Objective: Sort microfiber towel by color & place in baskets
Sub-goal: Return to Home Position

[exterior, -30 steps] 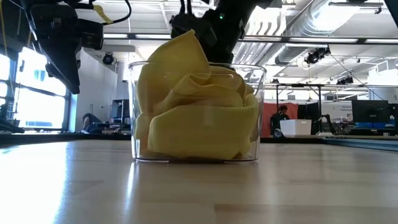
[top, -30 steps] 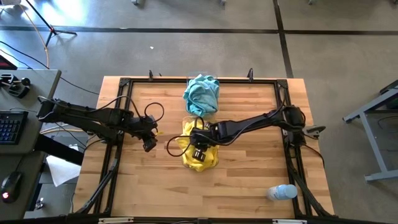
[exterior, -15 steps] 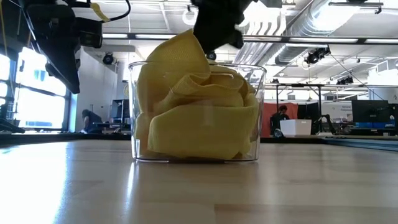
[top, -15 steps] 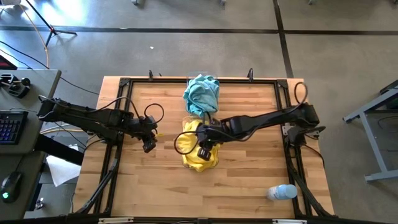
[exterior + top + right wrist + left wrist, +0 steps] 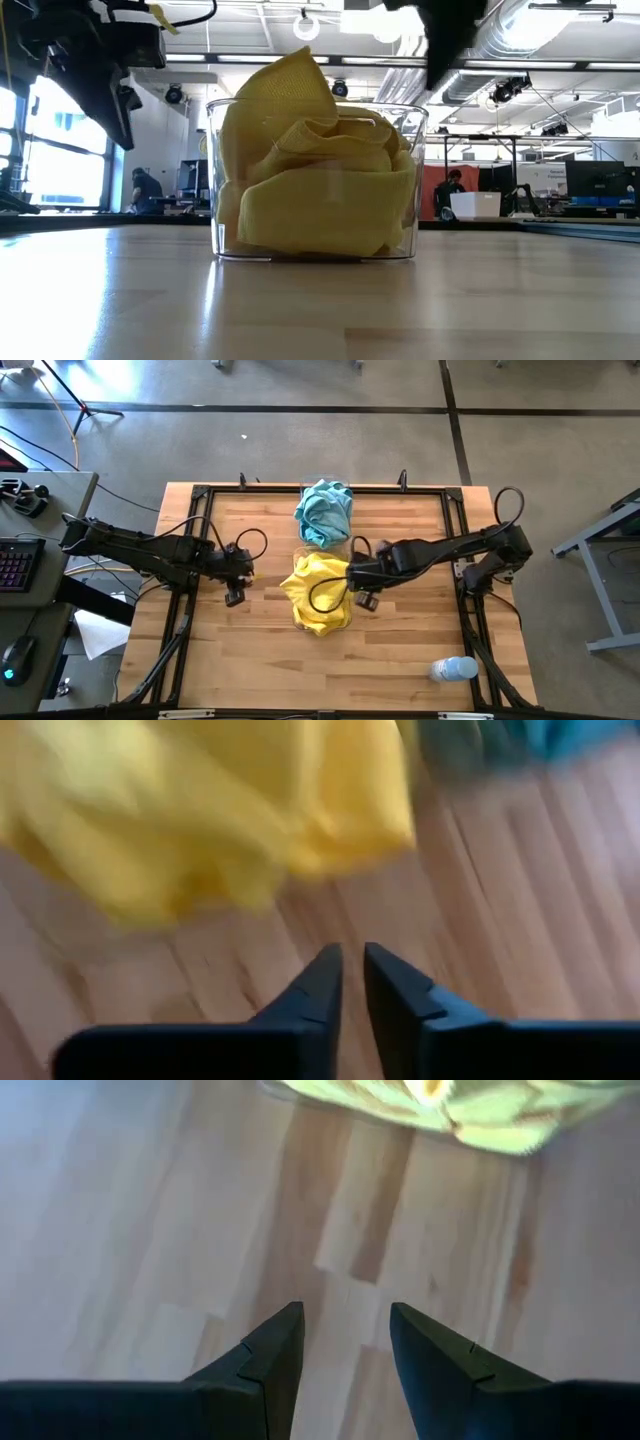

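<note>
**Both grippers beside the filled bins, bare wood around them.**
The left gripper (image 5: pixel 235 598) hangs over bare planks to the left of the yellow towels (image 5: pixel 318 598), its jaws parted with nothing between them. The right gripper (image 5: pixel 366 601) sits just right of the same heap, its jaws drawn almost together and empty. The table (image 5: pixel 400 650) lies open on both flanks out to the black frame rails (image 5: pixel 470 620), with a clear bottle (image 5: pixel 455 669) lying at the near right corner. The two bins stand in a line from the far edge toward the middle. The far bin (image 5: pixel 306 490) holds the teal towels (image 5: pixel 325 510). The near bin (image 5: pixel 418 112) holds the yellow towels, heaped above its rim with one fold peaking upward.
</note>
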Available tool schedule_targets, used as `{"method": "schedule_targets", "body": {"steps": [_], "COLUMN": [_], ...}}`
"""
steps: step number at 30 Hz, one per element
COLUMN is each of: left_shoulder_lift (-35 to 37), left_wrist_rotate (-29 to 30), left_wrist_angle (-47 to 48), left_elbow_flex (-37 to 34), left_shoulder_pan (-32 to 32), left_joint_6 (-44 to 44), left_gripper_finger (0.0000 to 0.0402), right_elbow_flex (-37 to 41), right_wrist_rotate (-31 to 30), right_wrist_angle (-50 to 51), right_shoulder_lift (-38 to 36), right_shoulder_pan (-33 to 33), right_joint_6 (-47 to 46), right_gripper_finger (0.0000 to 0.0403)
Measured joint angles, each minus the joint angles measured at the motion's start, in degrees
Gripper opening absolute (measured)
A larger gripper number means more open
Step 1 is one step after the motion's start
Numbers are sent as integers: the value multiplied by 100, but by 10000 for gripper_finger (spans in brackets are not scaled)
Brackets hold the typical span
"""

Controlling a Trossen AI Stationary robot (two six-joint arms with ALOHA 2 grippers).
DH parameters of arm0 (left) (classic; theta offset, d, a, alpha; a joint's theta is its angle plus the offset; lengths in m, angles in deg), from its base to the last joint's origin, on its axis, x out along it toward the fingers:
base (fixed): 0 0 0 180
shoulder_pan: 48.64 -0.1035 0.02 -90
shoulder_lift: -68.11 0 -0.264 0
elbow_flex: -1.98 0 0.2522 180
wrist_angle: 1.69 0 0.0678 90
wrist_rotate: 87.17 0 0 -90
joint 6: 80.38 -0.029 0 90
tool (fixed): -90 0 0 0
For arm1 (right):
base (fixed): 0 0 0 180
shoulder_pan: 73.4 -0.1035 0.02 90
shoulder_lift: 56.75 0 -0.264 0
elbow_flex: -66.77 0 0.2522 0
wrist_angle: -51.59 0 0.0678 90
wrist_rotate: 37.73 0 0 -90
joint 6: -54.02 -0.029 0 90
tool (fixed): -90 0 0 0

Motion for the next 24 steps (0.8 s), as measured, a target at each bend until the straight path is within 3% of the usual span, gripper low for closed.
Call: {"method": "schedule_targets", "body": {"steps": [4, 8, 12, 20, 24], "left_shoulder_lift": [0, 0, -2, 0, 165], "left_wrist_rotate": [310, 400, 639, 664, 510], "left_wrist_angle": [-41, -60, -90, -1234, -2787], "left_elbow_flex": [0, 0, 0, -14, -647], "left_shoulder_pan": [-4, -26, -32, -52, -52], "left_joint_6": [-62, -347, -305, -1119, -1634], "left_gripper_finger": [128, 73, 9, 1, 0], "right_elbow_flex": [129, 840, 2099, 4736, 5685], "right_wrist_rotate": [-147, -218, 125, 164, 434], "right_wrist_angle": [923, 476, -586, -3830, -4962], "right_shoulder_lift": [7, -142, -632, -2549, -3573], "right_shoulder_pan": [6, 1, 121, 259, 460], "right_joint_6": [-193, 590, 817, 905, 1129], "right_gripper_finger": [5, 7, 2, 1, 0]}}
